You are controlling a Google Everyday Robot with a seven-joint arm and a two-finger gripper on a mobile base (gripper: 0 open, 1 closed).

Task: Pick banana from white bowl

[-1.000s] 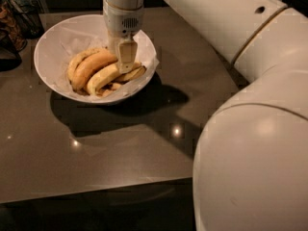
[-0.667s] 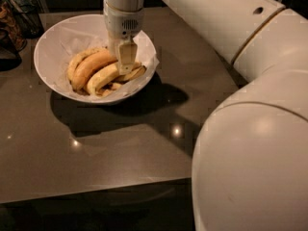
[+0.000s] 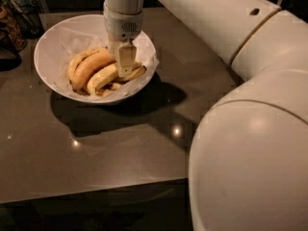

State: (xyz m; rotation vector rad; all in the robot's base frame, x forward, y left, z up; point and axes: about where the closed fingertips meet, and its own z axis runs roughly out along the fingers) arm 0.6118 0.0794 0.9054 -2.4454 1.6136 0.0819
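Camera view. Shows gripper point(image 3: 124, 65) down inside bowl point(image 3: 50, 47), right of bowl's centre, on top of banana point(image 3: 103, 77). Cannot tell whether clenched or released. Finds banana lying in bowl, not lifted. Judges reach done; leaves securing the hold and raising banana clear of bowl. Counts one gripper, one bowl, one pale banana, apparently two other bananas point(image 3: 89, 66) left of it in bowl.

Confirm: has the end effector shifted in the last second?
Yes. The end effector has moved slightly lower relative to the white bowl, low inside it, toward its right side.
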